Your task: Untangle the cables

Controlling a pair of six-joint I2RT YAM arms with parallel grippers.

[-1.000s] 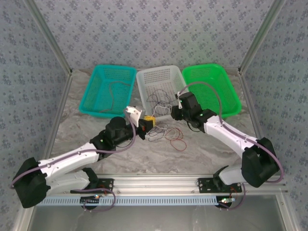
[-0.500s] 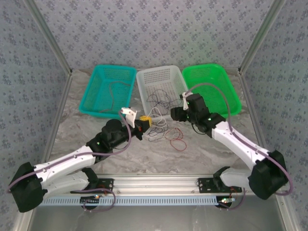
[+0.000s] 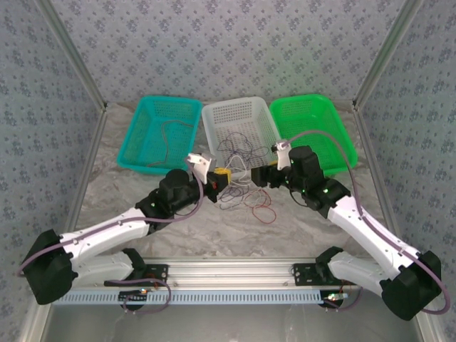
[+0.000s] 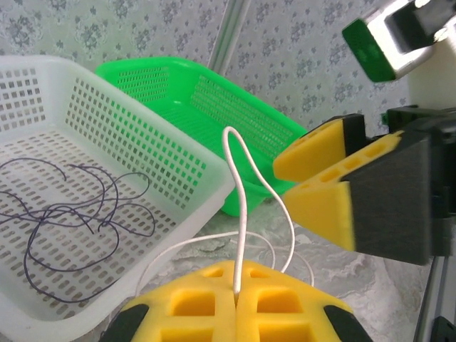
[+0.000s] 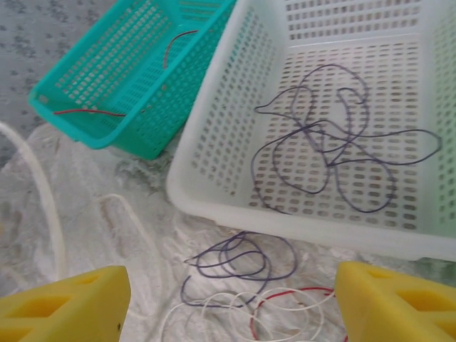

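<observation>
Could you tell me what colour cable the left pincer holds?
A white cable, clearest in the left wrist view.

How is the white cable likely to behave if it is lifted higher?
Probably floppy: the white cable droops in a loop from the shut left gripper. Likely very light, being so thin. It may drag the dark cable along, as their coils lie together on the table.

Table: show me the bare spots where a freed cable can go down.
Bare: table in front of the teal basket, left of the left arm; the strip between it and the right arm, by the rail; the green basket. Crowded: cables before the white basket.
</observation>
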